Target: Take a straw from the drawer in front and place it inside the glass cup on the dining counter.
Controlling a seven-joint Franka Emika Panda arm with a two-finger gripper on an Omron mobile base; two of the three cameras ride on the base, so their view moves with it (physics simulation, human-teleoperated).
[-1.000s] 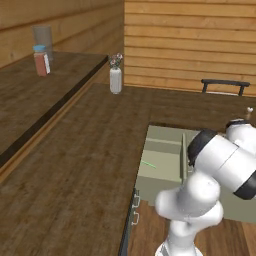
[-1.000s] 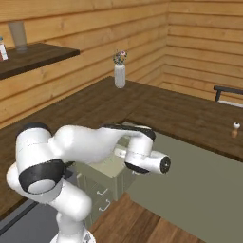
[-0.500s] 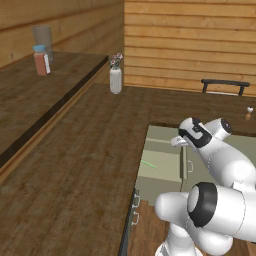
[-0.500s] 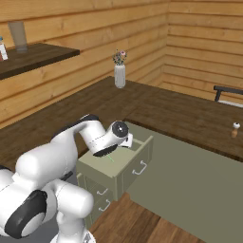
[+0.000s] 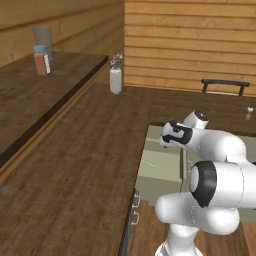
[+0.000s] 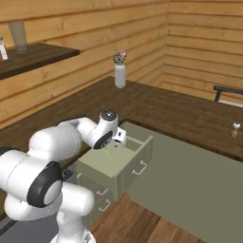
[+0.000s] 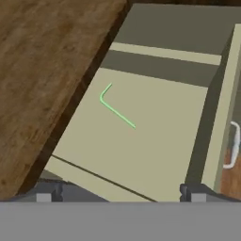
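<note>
Left base view: from behind the arm, left side, facing forward and down over the open drawer (image 5: 160, 167). Right base view: same drawer (image 6: 118, 163), seen from the right. Both share the vase (image 5: 116, 80) (image 6: 119, 75) far off. Hand view: close, looking down into the drawer (image 7: 155, 141).

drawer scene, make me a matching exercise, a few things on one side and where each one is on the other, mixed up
Things:
1. straw
2. white flower vase
3. gripper
4. red jar with a blue lid

Places:
A. on the raised wooden shelf, next to a tall grey glass
B. lying flat on the floor of the open drawer
C. standing on the dark wood counter by the plank wall
D. above the open drawer, fingers apart, holding nothing

Pairs: 1-B, 2-C, 3-D, 4-A
</note>
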